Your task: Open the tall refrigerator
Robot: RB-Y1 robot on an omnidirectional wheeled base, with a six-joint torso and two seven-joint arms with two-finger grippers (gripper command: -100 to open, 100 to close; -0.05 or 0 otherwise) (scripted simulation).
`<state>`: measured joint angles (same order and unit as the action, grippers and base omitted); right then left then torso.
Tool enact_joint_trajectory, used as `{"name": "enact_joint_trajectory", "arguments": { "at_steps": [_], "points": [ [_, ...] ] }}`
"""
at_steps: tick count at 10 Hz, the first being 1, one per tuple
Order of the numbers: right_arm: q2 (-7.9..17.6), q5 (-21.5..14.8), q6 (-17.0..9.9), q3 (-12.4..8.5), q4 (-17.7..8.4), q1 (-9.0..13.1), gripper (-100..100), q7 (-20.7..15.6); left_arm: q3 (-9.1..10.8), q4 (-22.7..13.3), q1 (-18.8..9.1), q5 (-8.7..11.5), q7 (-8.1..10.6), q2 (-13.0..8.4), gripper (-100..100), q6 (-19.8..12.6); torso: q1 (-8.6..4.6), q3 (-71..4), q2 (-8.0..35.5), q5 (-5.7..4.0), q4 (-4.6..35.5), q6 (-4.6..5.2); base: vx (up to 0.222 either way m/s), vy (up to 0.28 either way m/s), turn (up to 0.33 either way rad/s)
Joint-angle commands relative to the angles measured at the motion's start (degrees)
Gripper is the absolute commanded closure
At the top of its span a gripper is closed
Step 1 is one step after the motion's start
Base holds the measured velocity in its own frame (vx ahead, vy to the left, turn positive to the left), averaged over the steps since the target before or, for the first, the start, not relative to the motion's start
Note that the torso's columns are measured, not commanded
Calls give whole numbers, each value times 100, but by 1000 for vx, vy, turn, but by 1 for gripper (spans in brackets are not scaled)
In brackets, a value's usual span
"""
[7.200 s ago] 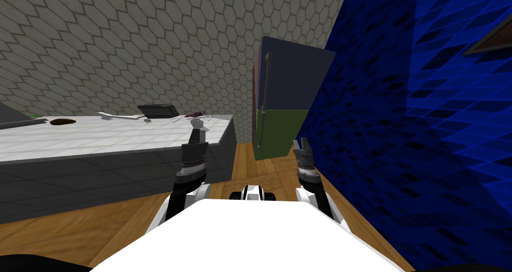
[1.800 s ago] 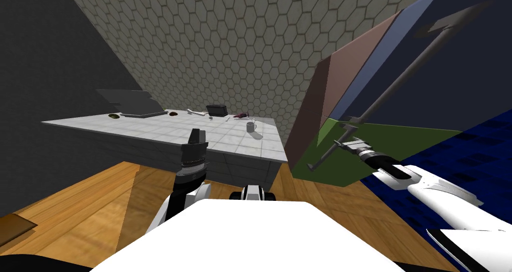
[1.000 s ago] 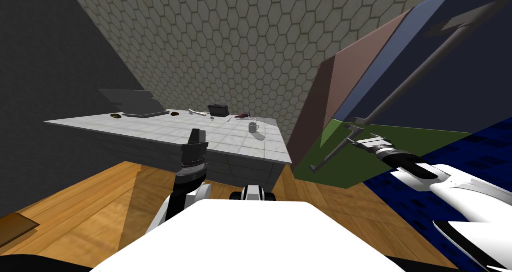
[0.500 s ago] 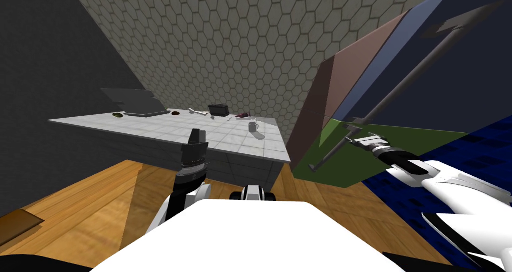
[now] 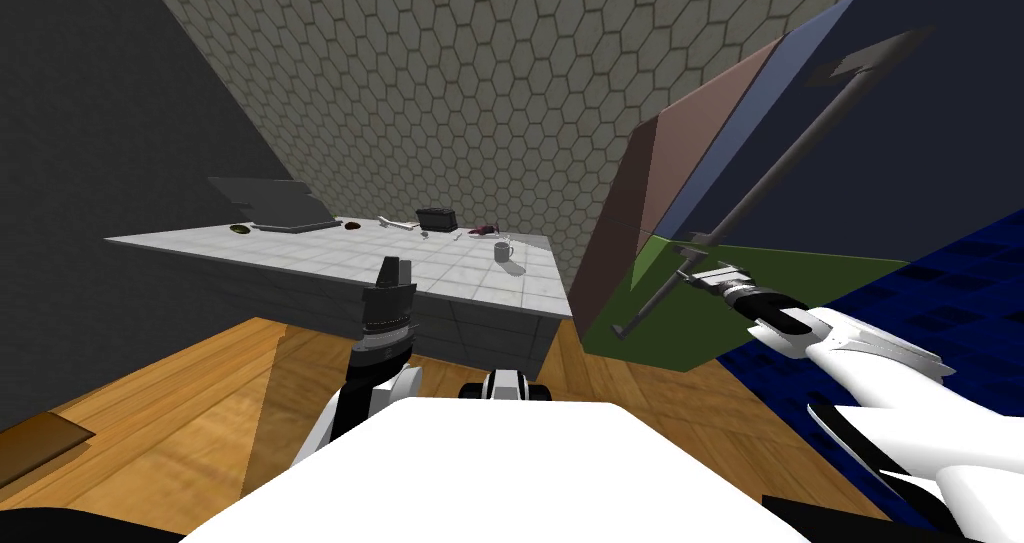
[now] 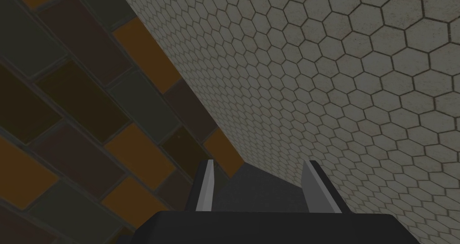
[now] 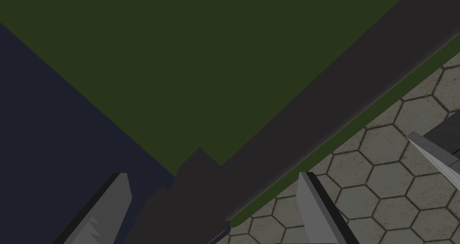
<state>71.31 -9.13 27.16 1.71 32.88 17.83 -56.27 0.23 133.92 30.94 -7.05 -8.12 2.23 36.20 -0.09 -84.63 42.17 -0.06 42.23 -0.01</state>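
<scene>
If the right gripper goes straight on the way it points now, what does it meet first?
Probably the dark handle bar on the green lower door: it lies between the open fingers, just ahead. Depth is unclear.

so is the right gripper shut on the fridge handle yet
Open: the right gripper has its fingers wide apart either side of the dark handle on the green door, not pressing it.

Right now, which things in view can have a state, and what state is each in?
right gripper, open, fingers either side of the lower handle bar, not clamped.
left gripper, open, empty, pointing up by the counter.
green lower door, looks shut; no gap showing.
navy upper door, looks shut.
mug, upright on the counter.
</scene>
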Motion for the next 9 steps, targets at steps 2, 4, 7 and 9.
{"name": "enact_joint_trajectory", "arguments": {
  "at_steps": [2, 4, 7, 9],
  "points": [
    [-220, -628, -454, -237, 340, 184, -100, 337, 0, 0, 0, 0, 0, 0, 0, 0, -8, -3, -4, 1, 1, -1, -38, -36, 1],
    [-220, -827, -454, -237, 340, 184, -100, 337, 0, 0, 0, 0, 0, 0, 0, 0, -1, 1, 2, 2, 2, 2, -27, -28, 8],
    [-433, -1373, -833, -439, 596, 402, -100, 647, 0, 0, 0, 0, 0, 0, 0, 0, -6, 5, 8, -1, 3, 5, -37, -41, -1],
    [-540, -1695, -1022, -541, 724, 511, -100, 802, 0, 0, 0, 0, 0, 0, 0, 0, -5, 4, 6, 0, 3, 8, -40, -38, 3]
  ]
}}
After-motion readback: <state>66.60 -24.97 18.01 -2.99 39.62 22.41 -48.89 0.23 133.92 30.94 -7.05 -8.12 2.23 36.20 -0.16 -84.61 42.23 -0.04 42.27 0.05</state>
